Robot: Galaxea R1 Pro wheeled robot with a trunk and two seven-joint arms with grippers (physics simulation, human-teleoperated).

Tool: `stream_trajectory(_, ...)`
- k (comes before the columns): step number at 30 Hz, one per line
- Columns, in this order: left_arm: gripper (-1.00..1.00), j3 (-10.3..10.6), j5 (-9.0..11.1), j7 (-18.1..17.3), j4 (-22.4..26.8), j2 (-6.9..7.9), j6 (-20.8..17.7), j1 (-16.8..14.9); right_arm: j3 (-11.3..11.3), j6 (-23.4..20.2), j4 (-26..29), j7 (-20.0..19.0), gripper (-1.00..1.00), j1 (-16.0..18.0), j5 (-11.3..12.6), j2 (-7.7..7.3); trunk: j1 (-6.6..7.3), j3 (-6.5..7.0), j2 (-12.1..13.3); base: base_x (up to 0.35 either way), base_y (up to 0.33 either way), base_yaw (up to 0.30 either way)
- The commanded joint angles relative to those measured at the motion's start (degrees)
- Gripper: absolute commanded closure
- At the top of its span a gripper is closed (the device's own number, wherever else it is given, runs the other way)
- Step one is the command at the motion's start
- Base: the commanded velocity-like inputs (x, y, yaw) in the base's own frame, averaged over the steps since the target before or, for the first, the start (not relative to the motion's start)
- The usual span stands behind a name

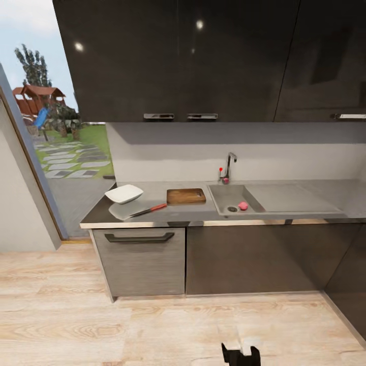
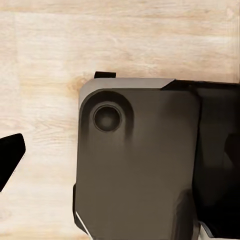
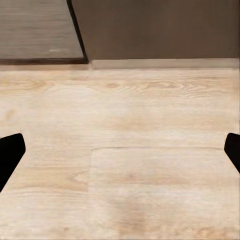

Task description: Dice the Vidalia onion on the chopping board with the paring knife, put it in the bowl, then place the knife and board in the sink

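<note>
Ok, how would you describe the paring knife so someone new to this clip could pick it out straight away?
Find the grey countertop under the dark wall cabinets, with the sink set into it. Left of the sink lies the brown chopping board, and left of that the white bowl. The paring knife lies near the front edge between them, the one slim thing with a red-orange handle and dark blade.

A dark grey, round-cornered base panel (image 2: 135,165) with a pale grey rim and one circular recess (image 2: 107,118) adjoins a glossy black section (image 2: 220,155). Black fingertips (image 3: 10,155) with slanted, tapering ends frame the right wrist view; a black-and-white part (image 1: 240,353) edges the head view.
</note>
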State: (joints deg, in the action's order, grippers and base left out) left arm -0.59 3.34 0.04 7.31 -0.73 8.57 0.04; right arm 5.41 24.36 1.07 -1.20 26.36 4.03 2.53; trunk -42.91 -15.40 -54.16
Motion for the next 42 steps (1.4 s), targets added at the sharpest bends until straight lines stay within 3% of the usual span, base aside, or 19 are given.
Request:
stream_trajectory(1, -1.0, 0.0, 0.3, 0.0, 0.4, -0.02, 0.1, 0.0, 0.5, 1.4, -0.1, -0.2, -1.0, -1.2, 0.3, -0.18, -0.01, -0.06, 0.0, 0.0, 0.0, 0.0)
stream_trajectory(5, -1.0, -0.1, 0.3, 0.2, 1.6, -0.11, 0.1, 0.0, 0.6, 13.9, -0.1, -3.0, -1.0, -12.6, -0.5, -1.58, -0.01, -0.06, 0.0, 0.0, 0.0, 0.0)
stream_trajectory(10, -1.0, 0.0, 0.3, 0.2, 1.7, 0.09, 0.1, 0.0, 0.5, 19.6, -0.1, -5.6, -1.0, -17.1, -0.6, -1.68, -0.01, -0.06, 0.0, 0.0, 0.0, 0.0)
stream_trajectory(15, -1.0, 0.1, 0.2, 0.1, 1.7, 0.43, 1.0, 0.0, 0.4, 21.0, 0.1, -6.0, -1.0, -18.0, -0.6, -1.68, -0.01, -0.06, 0.0, 0.0, 0.0, 0.0)
stream_trajectory(20, -1.0, 0.3, 0.2, 0.1, 0.9, 1.25, 4.6, 0.0, 0.3, 21.3, 0.4, -5.8, -1.0, -18.2, -0.4, -1.6, -0.01, -0.06, 0.0, 0.0, 0.0, 0.0)
stream_trajectory(22, -1.0, 0.4, 0.2, 0.1, -1.4, 1.83, 5.1, 0.0, 0.2, 21.3, 0.5, -5.8, -1.0, -18.2, -0.3, -1.67, -0.01, -0.06, 0.0, 0.0, 0.0, 0.0)
stream_trajectory(28, -1.0, 0.5, 0.2, 0.1, -7.6, 2.16, 5.3, 0.0, 0.1, 21.3, 0.8, -5.7, -1.0, -18.2, -0.3, -1.55, -0.01, -0.06, 0.0, 0.0, 0.0, 0.0)
stream_trajectory(42, -1.0, 0.4, 0.1, 0.1, -8.5, 2.2, 5.3, 0.0, 0.1, 21.3, 1.0, -5.9, -1.0, -18.2, -0.2, -1.28, -0.01, -0.06, 0.0, 0.0, 0.0, 0.0)
